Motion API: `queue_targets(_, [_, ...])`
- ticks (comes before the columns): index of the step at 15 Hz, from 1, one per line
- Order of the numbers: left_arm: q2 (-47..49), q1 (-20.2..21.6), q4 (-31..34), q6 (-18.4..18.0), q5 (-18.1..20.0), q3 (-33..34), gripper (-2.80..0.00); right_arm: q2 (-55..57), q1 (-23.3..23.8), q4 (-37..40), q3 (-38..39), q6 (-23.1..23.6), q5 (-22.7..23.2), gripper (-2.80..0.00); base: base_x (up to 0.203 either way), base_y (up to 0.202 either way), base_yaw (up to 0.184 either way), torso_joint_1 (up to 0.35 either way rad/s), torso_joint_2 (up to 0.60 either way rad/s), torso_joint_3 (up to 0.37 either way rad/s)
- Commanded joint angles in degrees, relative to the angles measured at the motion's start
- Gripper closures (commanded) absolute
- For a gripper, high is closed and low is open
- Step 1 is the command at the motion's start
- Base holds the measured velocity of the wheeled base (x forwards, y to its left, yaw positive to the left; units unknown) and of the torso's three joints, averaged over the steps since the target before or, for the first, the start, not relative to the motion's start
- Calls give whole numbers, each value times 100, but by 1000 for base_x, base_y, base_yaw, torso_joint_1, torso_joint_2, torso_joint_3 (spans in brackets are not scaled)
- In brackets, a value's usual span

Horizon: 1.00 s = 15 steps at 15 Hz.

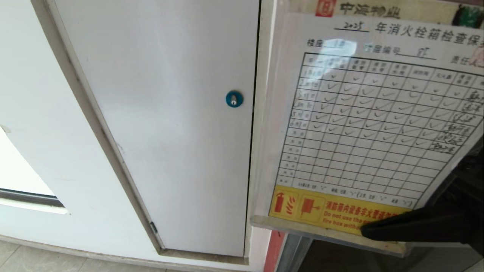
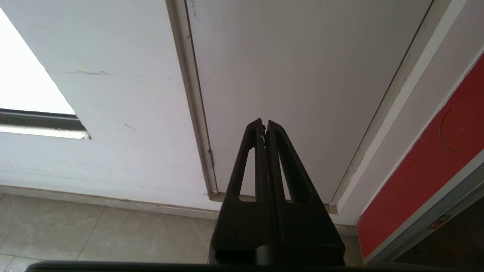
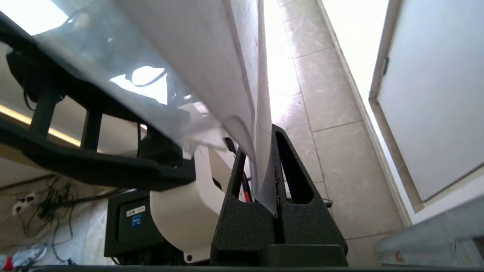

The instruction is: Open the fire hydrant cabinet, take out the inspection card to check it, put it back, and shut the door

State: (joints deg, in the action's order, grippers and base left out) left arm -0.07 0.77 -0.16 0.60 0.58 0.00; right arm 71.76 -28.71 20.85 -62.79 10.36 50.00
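Observation:
The inspection card (image 1: 363,124), a white ruled grid with ticks and a yellow band of red fire icons, is held up close in the head view and fills its right half. My right gripper (image 1: 368,229) is shut on the card's lower corner. The right wrist view shows the sleeved card (image 3: 242,75) pinched between the black fingers of the right gripper (image 3: 260,141). A red strip and silver frame of the fire hydrant cabinet (image 1: 278,251) show below the card. The door is in view left of the card. My left gripper (image 2: 264,122) hangs shut and empty, low by the wall.
A plain white panel door (image 1: 170,124) with a round blue lock (image 1: 234,99) stands left of the cabinet, its bottom edge near the tiled floor (image 2: 113,234). The cabinet's red side (image 2: 427,162) lies right of the left gripper. My own white and black base (image 3: 177,219) shows behind the card.

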Motion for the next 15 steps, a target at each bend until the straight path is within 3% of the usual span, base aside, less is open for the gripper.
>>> queue_targets(1, [7, 2, -2, 2, 1, 8, 0, 497, -335, 23, -283, -21, -141, 0, 0, 0, 0, 0, 0, 0])
queue_targets(6, [7, 2, -2, 2, 3, 1, 0, 749, -669, -72, -626, -301, -314, 0, 0, 0, 0, 0, 0, 0])
queue_targets(15, [7, 2, -2, 2, 3, 9, 0, 978, -1001, -73, -1025, -307, -548, 0, 0, 0, 0, 0, 0, 0])
